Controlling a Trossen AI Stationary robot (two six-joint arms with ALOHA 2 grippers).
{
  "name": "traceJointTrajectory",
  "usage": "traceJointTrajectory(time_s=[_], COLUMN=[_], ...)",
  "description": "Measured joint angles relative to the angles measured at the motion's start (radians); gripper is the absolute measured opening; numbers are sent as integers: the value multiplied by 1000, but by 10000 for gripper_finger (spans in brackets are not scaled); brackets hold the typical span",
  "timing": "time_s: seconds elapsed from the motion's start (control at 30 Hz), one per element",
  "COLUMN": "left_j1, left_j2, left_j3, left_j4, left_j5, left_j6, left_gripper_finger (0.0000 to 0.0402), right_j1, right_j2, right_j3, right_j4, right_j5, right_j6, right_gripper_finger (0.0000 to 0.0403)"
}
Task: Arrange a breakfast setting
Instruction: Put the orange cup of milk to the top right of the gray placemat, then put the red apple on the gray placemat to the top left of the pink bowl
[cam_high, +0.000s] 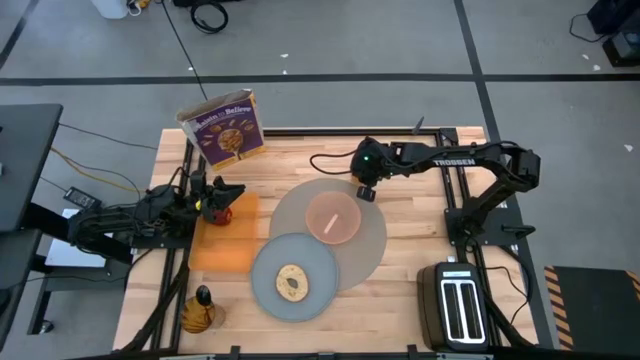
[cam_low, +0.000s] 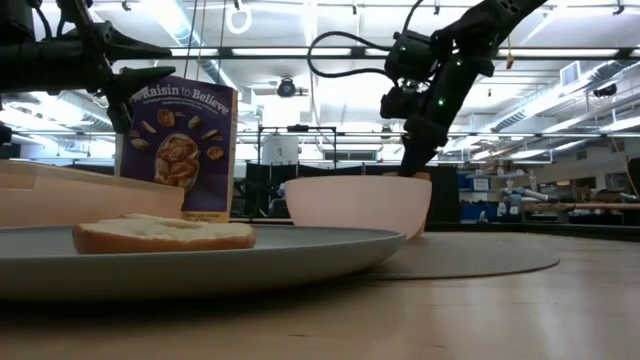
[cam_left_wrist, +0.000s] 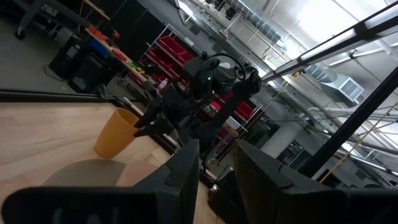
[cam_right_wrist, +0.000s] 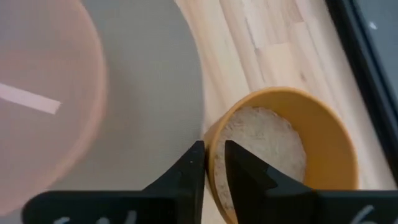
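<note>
My right gripper (cam_high: 365, 190) is opening at the small orange cup (cam_right_wrist: 286, 149), which is at the far edge of the round grey-beige mat (cam_high: 375, 240). The pink bowl (cam_high: 332, 217) stands on the mat. The grey plate (cam_high: 262, 285) overlaps the mat's near left and carries the bagel half (cam_high: 291, 283). My left gripper (cam_high: 226, 192) is open and raised, level, over the red apple (cam_high: 221, 208). The apple lies on the orange tray (cam_high: 225, 245). My right gripper straddles the cup's rim (cam_right_wrist: 211, 140) on the side nearest the mat, one finger inside the cup and one outside. The fingers come from above, slanting down. The cup is upright; whether its base rests on the table does not show.
A cereal box (cam_high: 225, 128) stands at the far left of the table. The black toaster (cam_high: 455, 305) is at the near right corner. A small amber bottle (cam_high: 198, 310) is at the near left. Bare wood lies right of the mat.
</note>
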Motion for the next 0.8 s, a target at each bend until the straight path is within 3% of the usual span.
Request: traceJointTrajectory(time_s=[0.47,0.8], left_j1=[0,0], left_j2=[0,0], left_j3=[0,0], left_j4=[-8,-22], left_j5=[0,-36], left_j6=[3,49], left_gripper_finger=[107,107], right_j1=[4,16], right_j2=[-19,-42], right_j3=[2,188], right_j4=[-16,-64], right_j5=[-5,8], right_j6=[-23,-19], right_gripper_finger=[132,186])
